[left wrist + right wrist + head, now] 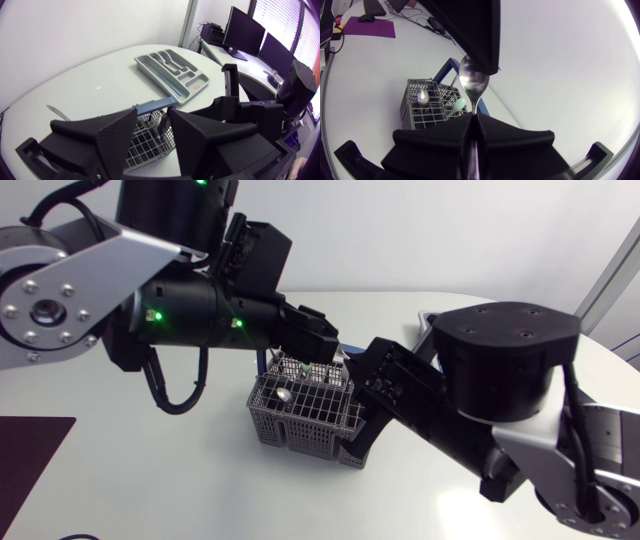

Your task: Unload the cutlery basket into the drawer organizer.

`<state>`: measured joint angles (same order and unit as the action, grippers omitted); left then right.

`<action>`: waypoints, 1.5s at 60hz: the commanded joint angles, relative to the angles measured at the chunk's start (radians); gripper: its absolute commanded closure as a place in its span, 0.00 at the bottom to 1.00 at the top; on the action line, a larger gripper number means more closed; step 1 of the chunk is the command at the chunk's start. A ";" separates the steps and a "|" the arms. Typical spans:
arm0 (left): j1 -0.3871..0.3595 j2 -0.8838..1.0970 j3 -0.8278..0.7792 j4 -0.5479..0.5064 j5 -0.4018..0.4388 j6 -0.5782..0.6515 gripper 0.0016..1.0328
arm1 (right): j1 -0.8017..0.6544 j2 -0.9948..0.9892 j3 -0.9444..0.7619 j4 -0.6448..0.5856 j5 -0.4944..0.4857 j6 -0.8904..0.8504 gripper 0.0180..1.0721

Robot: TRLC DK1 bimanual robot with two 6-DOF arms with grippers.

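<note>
A grey wire cutlery basket [290, 425] with a blue handle [155, 105] stands mid-table. My right gripper [472, 122] is shut on the handle of a metal spoon [472, 82], which it holds upright above the basket [420, 117]. My left gripper [153, 117] hovers over the basket [145, 145]. Its fingers are open, and the spoon's bowl [162, 124] shows between them. One left finger [475, 35] sits just past the bowl's tip. Another spoon [422, 96] and a pale green piece [459, 105] stand in the basket. The grey drawer organizer [195, 87] lies beyond it.
Both arms meet over the basket, the left gripper [318, 350] close beside the right one [352, 385]. A metal utensil [59, 112] lies flat on the white table beside the basket. A dark mat [30, 450] covers the table's near left corner.
</note>
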<state>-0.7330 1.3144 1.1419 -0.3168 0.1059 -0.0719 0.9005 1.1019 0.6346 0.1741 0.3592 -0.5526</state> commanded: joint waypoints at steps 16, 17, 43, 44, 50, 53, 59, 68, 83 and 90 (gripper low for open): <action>0.093 -0.104 0.067 -0.013 0.017 0.063 0.16 | -0.097 -0.234 -0.095 -0.209 -0.166 -0.030 0.94; 0.099 -0.104 0.067 -0.021 0.017 0.077 0.16 | -0.110 -0.241 -0.096 -0.217 -0.180 -0.030 0.94; 0.207 -0.119 -0.084 -0.136 0.106 0.497 0.16 | -0.805 -0.363 -0.171 -0.449 -0.813 -0.322 0.94; 0.208 -0.118 -0.087 -0.136 0.106 0.511 0.16 | -0.833 -0.355 -0.173 -0.452 -0.835 -0.342 0.94; 0.227 -0.107 -0.105 -0.133 0.129 0.570 0.16 | -1.011 -0.254 -0.167 -0.461 -0.974 -0.463 0.94; 0.233 -0.093 -0.111 -0.123 0.129 0.592 0.16 | -1.086 -0.186 -0.156 -0.461 -1.028 -0.524 0.94; 0.244 -0.064 -0.113 -0.125 0.129 0.603 0.16 | -1.210 -0.014 -0.107 -0.461 -1.099 -0.644 0.94; 0.233 -0.063 -0.126 -0.156 0.144 0.578 0.17 | -1.332 0.230 0.030 -0.541 -1.134 -0.851 0.94; 0.228 -0.070 -0.105 -0.234 0.167 0.425 0.17 | -1.431 0.510 0.284 -0.694 -1.112 -1.100 0.94; 0.233 -0.072 -0.077 -0.297 0.187 0.368 0.17 | -1.459 0.615 0.384 -0.757 -1.085 -1.195 0.94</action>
<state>-0.5003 1.2400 1.0351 -0.5808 0.2775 0.3565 -0.5373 1.6447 0.9611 -0.5468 -0.7368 -1.6371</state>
